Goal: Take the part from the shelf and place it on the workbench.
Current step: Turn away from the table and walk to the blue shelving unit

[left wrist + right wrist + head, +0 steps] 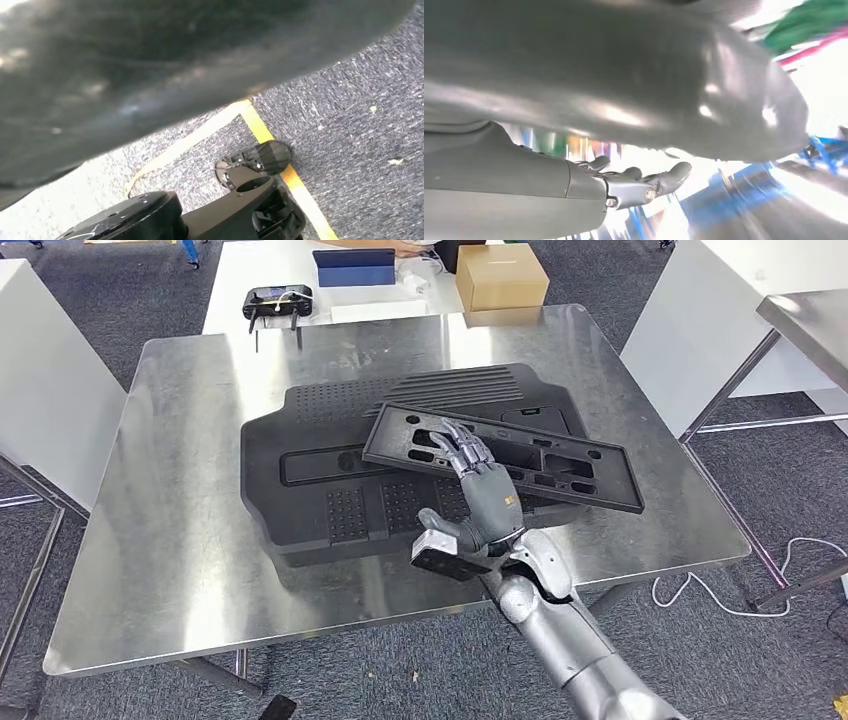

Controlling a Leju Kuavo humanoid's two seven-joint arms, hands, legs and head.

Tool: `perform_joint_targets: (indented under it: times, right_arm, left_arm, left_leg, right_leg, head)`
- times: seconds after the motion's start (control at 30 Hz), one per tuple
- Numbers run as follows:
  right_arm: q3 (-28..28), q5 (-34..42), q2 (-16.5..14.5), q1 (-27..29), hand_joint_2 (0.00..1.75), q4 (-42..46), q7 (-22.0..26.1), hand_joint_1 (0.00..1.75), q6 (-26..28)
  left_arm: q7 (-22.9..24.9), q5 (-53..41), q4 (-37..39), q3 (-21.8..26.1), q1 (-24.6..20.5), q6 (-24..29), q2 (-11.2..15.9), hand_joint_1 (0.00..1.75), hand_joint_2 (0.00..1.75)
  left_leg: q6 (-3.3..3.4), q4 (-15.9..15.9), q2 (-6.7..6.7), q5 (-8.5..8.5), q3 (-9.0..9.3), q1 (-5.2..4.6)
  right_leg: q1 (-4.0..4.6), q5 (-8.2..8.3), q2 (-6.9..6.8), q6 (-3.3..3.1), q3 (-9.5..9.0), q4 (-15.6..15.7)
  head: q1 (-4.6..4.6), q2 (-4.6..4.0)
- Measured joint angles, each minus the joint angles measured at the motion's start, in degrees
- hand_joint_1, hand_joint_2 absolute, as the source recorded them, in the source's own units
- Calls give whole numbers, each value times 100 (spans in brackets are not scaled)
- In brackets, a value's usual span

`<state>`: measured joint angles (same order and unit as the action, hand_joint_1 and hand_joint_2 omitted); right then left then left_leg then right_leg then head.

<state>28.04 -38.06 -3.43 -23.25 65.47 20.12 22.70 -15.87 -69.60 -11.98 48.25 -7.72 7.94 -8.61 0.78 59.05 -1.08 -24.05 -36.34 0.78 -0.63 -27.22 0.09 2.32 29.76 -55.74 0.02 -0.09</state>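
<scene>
A long black frame part [580,465] with several cut-outs lies slanted on top of a large black moulded panel [330,470] in the middle of the steel workbench [180,540]. My right hand [480,490] reaches over the frame's near edge, back of the hand up, fingers stretched out across the frame and thumb spread off to the side over the panel. Nothing is gripped in it. In the right wrist view the same hand [634,185] shows its fingers apart against a bright blur. My left hand [150,60] hangs above grey carpet, and its black jointed parts can be made out.
Behind the workbench a white table holds a cardboard box [500,278], a black controller [277,302] and a blue tablet [354,267]. Another steel table [810,320] stands at the right, a white cabinet [40,390] at the left. A white cable [720,595] lies on the carpet.
</scene>
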Motion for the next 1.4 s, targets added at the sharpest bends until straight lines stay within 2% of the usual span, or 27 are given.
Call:
perform_joint_targets:
  times: [0.07, 0.23, 0.33, 0.5, 0.7, 1.0, 1.2, 1.4]
  right_arm:
    - [-61, 1025, -135, 337, 0, 629, 191, 0, -401]
    - [-118, 1537, -252, 750, 0, 1535, 325, 0, -651]
    - [-161, 2486, -308, 1048, 0, 2019, 480, 0, -1139]
    - [-104, 3830, -206, 1743, 0, 2796, 403, 0, -2135]
    - [-170, 5043, -37, 2530, 0, 3747, 796, 0, -2831]
    - [-402, 5442, 80, 3094, 0, 4543, 961, 0, -3151]
    - [-761, 5643, 68, 3633, 0, 4932, 1069, 0, -3443]
    - [-1143, 5618, -21, 4028, 0, 5135, 1085, 0, -3364]
  left_arm:
    - [-22, 80, 0, 18, 43, 7, 9, 0, 0]
    - [-42, 171, 0, 53, 84, -9, 30, 0, 0]
    - [-111, 329, 0, 131, 115, -37, 36, 0, 0]
    - [-239, 551, 0, 315, 237, 26, 78, 0, 0]
    - [-282, 705, 0, 518, 343, 85, 164, 0, 0]
    - [-267, 729, 0, 662, 385, 178, 201, 0, 0]
    - [-287, 797, 0, 756, 425, 320, 210, 0, 0]
    - [-438, 819, 0, 823, 447, 417, 199, 0, 0]
  left_leg:
    - [-1, -4, 1, -1, -1, 0]
    - [-5, -11, 1, -7, 5, 0]
    - [-8, -12, -2, -11, 10, 0]
    - [-8, -11, -3, -16, 9, -1]
    - [-4, -11, -3, -28, 10, -1]
    - [-5, -12, 0, -30, 21, -1]
    - [-4, -12, -1, -32, 23, -2]
    - [-2, -12, 0, -35, 26, -2]
  right_leg:
    - [0, -2, 0, -2, 5, 0]
    - [-1, -16, 0, 3, 49, 2]
    - [-1, -19, -1, 5, 51, 3]
    - [-2, -20, -1, 6, 49, 3]
    - [-2, -30, -1, -3, 51, 4]
    - [-1, -31, -1, -4, 43, 4]
    - [-2, -32, -1, -4, 40, 5]
    - [-1, -36, -1, -1, 38, 6]
  head:
    - [-2, 0]
    - [1, 0]
    - [1, 0]
    - [0, 0]
    - [-1, 0]
    - [0, 0]
    - [-1, 0]
    - [0, 0]
